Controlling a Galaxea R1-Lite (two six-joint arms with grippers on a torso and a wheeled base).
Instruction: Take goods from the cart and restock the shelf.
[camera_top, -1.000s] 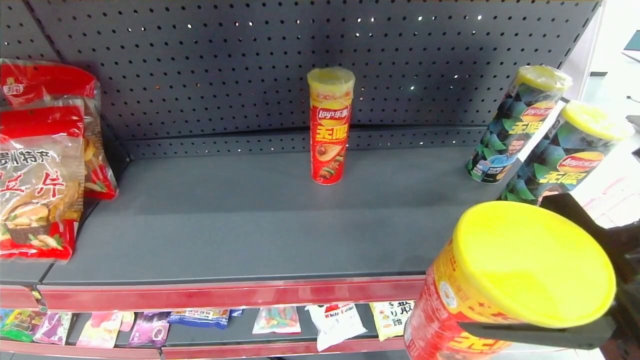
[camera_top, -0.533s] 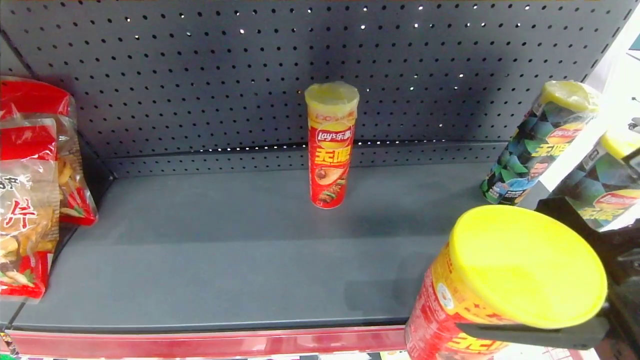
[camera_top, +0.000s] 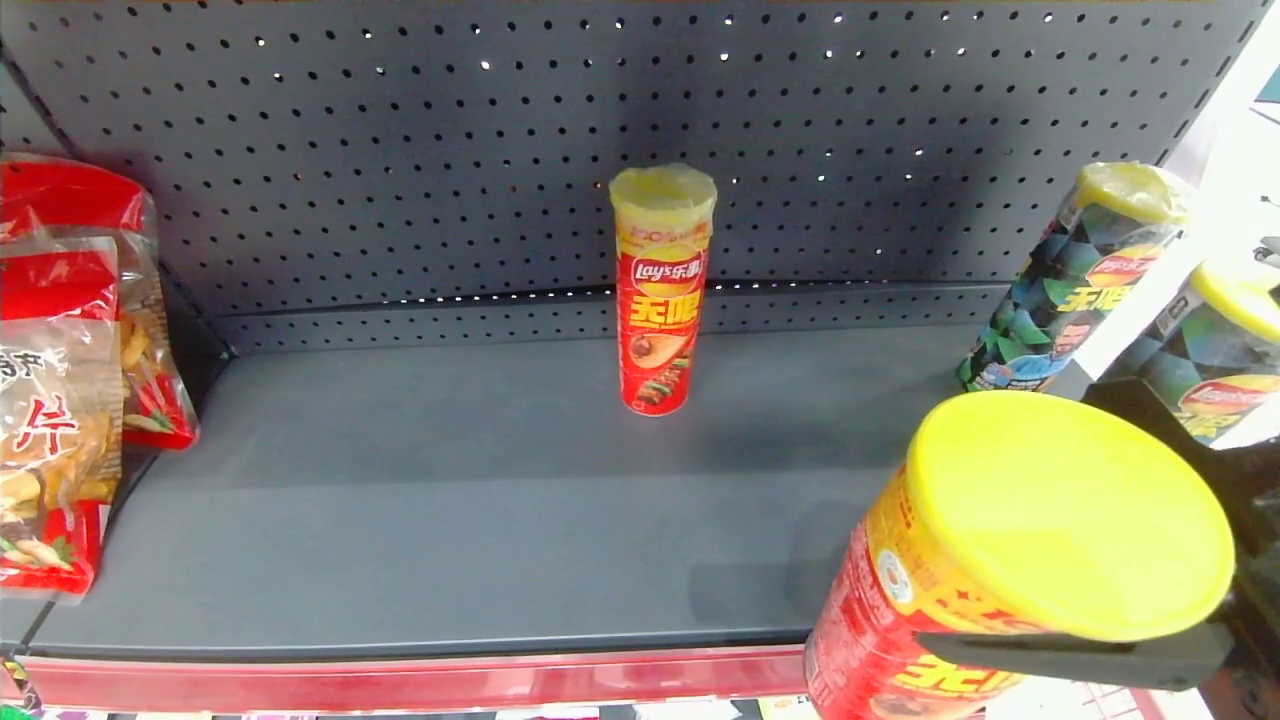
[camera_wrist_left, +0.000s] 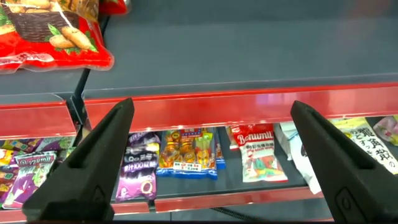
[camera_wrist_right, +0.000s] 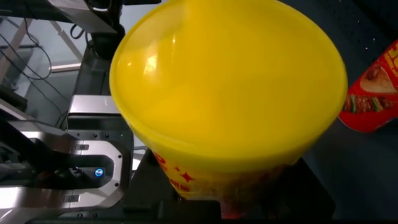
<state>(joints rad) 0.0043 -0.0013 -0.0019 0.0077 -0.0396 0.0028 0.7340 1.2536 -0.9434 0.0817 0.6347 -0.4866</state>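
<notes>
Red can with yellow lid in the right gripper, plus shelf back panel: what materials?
Red cylindrical can: glossy printed wall, probably paperboard, unconfirmed. Yellow round lid: smooth plastic, soft highlights. Dark grey perforated back panel: matte, regular punched holes, likely painted sheet metal.

Head camera is looking forward and down onto the shelf (camera_top: 450, 520). Left wrist camera is facing its red front edge (camera_wrist_left: 236, 102) from nearby. Right wrist camera is crowding the held can (camera_wrist_right: 230, 93), at the head view's 4 o'clock.

Red, yellow and dark grey.
The near can (camera_top: 870, 640) and far can (camera_top: 657, 330) are red with yellow lids (camera_top: 1070, 510); the right cans (camera_top: 1040, 300) show green-black triangles; the shelf (camera_top: 450, 520) is dark grey with red edge (camera_top: 400, 682).
</notes>
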